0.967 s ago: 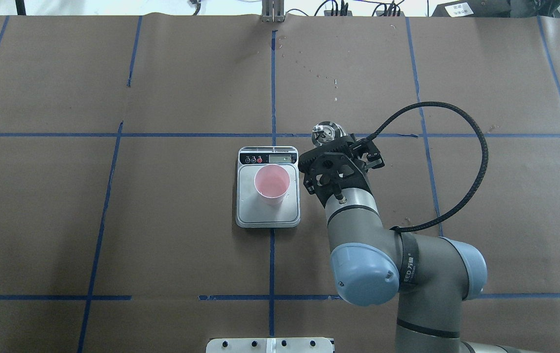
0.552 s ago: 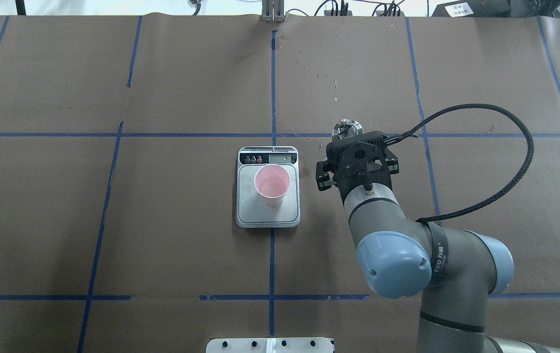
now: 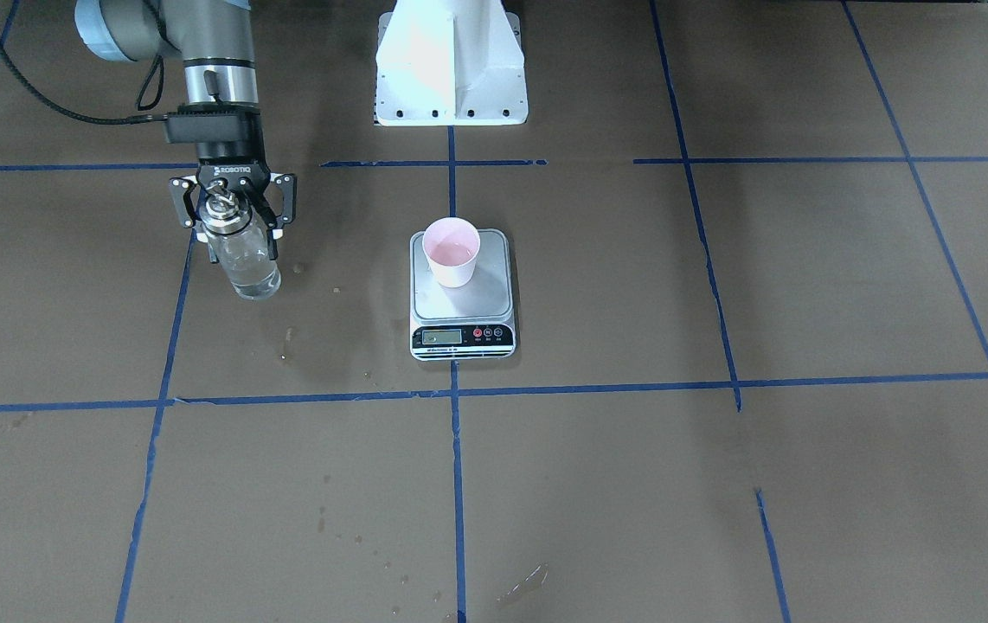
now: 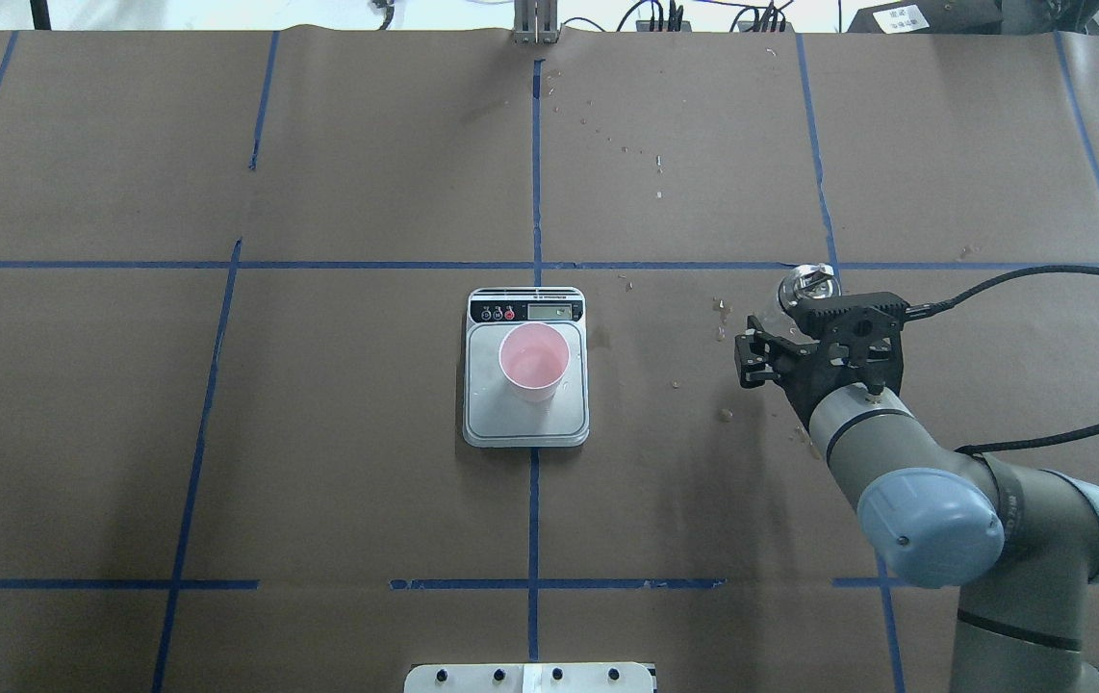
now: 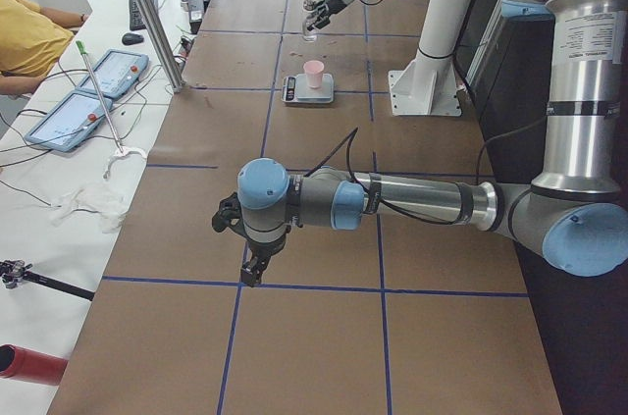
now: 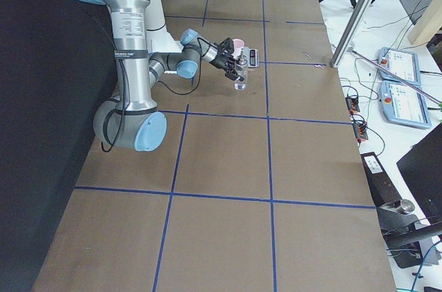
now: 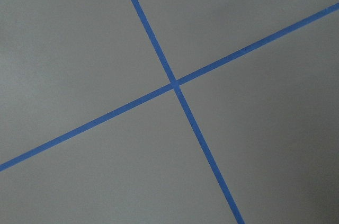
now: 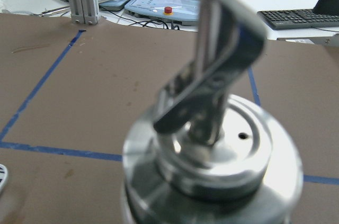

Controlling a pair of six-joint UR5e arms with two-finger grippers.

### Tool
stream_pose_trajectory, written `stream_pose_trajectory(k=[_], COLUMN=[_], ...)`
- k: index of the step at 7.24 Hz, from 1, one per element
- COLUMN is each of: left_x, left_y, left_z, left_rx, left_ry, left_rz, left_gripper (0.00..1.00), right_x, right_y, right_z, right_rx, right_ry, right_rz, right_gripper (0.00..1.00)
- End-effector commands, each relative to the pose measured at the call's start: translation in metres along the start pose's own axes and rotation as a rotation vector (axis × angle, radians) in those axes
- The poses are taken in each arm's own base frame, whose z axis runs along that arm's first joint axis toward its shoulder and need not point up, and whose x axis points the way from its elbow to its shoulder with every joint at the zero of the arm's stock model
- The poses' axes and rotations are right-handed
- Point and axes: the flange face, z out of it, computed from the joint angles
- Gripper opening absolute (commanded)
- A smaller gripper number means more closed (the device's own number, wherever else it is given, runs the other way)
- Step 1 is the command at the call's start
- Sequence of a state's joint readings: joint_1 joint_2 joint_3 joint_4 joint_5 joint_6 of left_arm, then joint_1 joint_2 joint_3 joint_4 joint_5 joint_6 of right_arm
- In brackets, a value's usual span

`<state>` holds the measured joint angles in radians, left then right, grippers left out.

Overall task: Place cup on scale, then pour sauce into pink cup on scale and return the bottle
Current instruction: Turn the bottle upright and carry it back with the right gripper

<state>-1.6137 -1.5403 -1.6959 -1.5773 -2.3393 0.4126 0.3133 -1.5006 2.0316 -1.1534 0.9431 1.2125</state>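
Observation:
The pink cup (image 4: 534,366) stands upright on the steel scale (image 4: 525,423) at the table's centre, with a little clear sauce (image 3: 449,253) in it. My right gripper (image 4: 800,306) is shut on the clear glass bottle (image 3: 245,260), held upright well to the right of the scale; I cannot tell whether its base touches the paper. Its metal pourer cap (image 8: 212,155) fills the right wrist view. My left gripper (image 5: 250,273) shows only in the exterior left view, far from the scale, and it is open.
Wet spots (image 4: 723,310) dot the brown paper between the scale and the bottle. The robot's white pedestal (image 3: 451,61) stands on the near side of the scale. An aluminium post (image 4: 535,24) stands at the far edge. The left wrist view shows only crossing blue tape (image 7: 174,83).
My right arm has carried the bottle to the right, away from the scale. The cup and scale have not moved.

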Motion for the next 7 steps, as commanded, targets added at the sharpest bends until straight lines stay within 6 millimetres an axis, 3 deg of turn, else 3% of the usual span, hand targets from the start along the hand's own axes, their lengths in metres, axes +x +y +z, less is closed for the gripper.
stream_pose_trajectory(k=[1, 2, 5, 7], left_x=[0.000, 0.001, 0.001, 0.001], left_y=[-0.002, -0.003, -0.003, -0.004], left_z=[-0.001, -0.002, -0.002, -0.002], left_rx=[0.003, 0.004, 0.004, 0.005], left_ry=[-0.001, -0.002, -0.002, -0.002], left_rz=[0.003, 0.004, 0.004, 0.005], left_gripper=[1.00, 1.00, 1.00, 1.00], right_x=[0.028, 0.030, 0.062, 0.063], right_y=[0.015, 0.019, 0.046, 0.048], right_z=[0.006, 0.009, 0.029, 0.030], right_rx=[-0.038, -0.047, -0.046, -0.047], right_ry=[0.024, 0.030, 0.028, 0.027], right_rz=[0.078, 0.084, 0.094, 0.087], right_gripper=[0.00, 0.00, 0.00, 0.00])
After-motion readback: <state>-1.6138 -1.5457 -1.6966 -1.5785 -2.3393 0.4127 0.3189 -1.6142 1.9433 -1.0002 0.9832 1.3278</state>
